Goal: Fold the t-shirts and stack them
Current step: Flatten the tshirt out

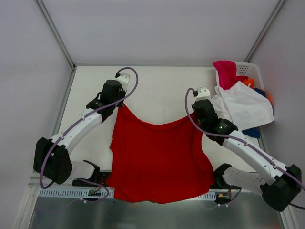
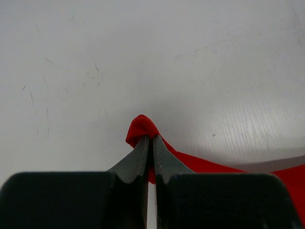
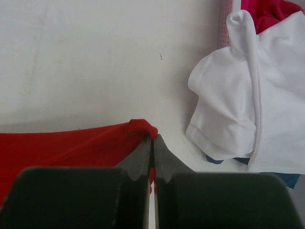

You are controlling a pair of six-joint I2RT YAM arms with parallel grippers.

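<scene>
On the white table (image 1: 157, 86), two grippers hold the red t-shirt (image 1: 159, 157) by its far edge.
Left gripper (image 2: 152, 138) and right gripper (image 3: 152, 137) are each closed on a small bunch of red cloth; the shirt sags between them. At the far right, a white t-shirt (image 1: 245, 107) drapes over the basket (image 1: 250, 69) and hides most of the pink t-shirt (image 1: 226, 71), orange t-shirt (image 1: 248, 82) and blue t-shirt (image 1: 251, 131).

You have the bright red short-sleeved cloth tee (image 1: 159, 162) spread mid-table (image 1: 157, 86), its near hem hanging past the table's near edge. The left gripper (image 2: 151, 143) and right gripper (image 3: 152, 140) each pinch a far corner, and the edge sags between them. At far right, a crumpled white tee (image 1: 245, 107) covers a blue one (image 1: 251, 132), with magenta pink (image 1: 226, 71) and orange (image 1: 248, 82) tees bunched behind.
</scene>
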